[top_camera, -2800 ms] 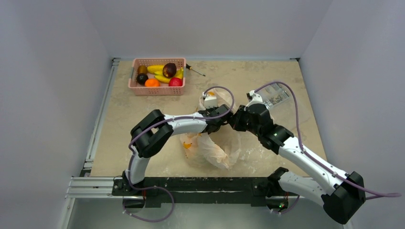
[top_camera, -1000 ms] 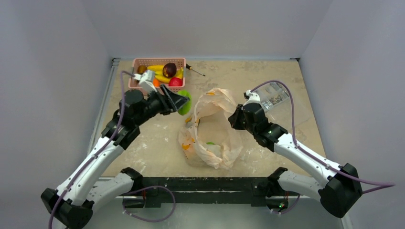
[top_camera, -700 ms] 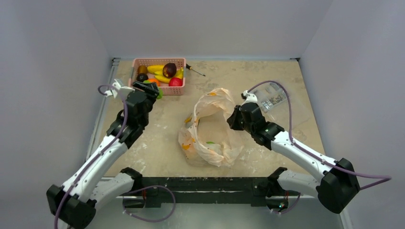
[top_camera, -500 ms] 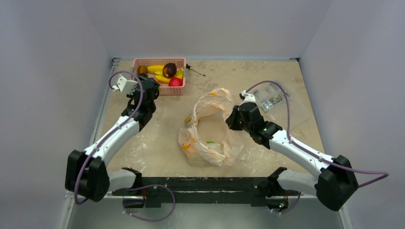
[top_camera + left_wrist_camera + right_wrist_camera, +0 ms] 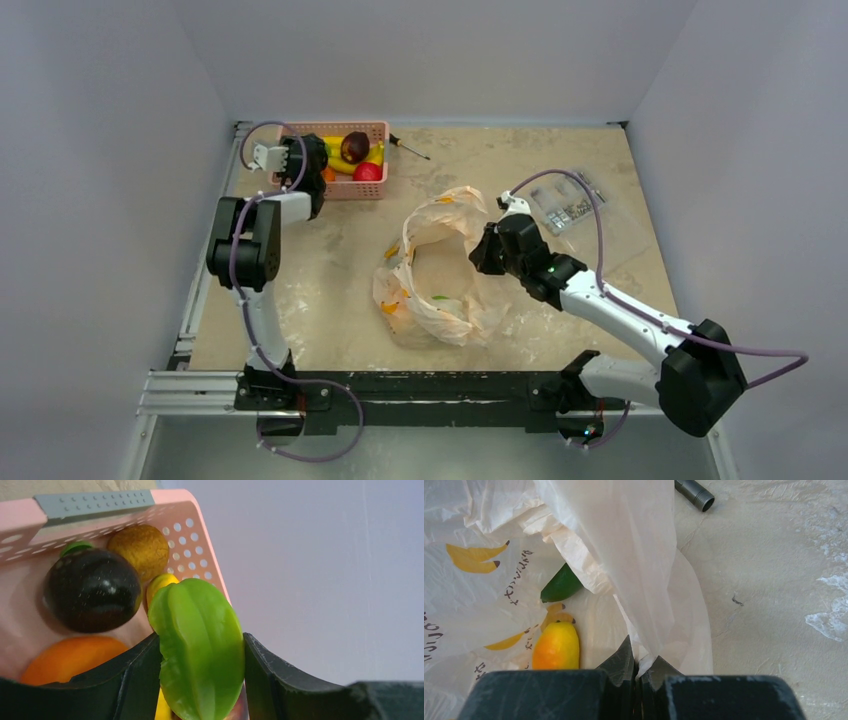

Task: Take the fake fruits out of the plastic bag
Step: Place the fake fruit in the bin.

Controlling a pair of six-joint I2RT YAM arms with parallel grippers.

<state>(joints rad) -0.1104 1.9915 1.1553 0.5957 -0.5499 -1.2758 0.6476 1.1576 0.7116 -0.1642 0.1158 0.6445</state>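
Here we see the left gripper pressed against both sides of a green ridged plastic fruit, holding it just above a pink perforated plastic basket at the far left of the table. Below it lie a dark glossy round fruit, a brown speckled fruit and an orange ball. We judge the step to be the drop: it goes best if the fruit is lowered over a gap among the others, well inside the rim, before the fingers spread, so it neither bounces nor rolls out. The right gripper is pinched shut on the edge of the thin, crinkly, pale translucent plastic bag, which lies mid-table with its mouth lifted open. Inside the bag rest a yellow-orange fruit and a dark green piece. The bag carries printed yellow bananas and dark script lettering, too crumpled for us to read; we see no other writing or brand.
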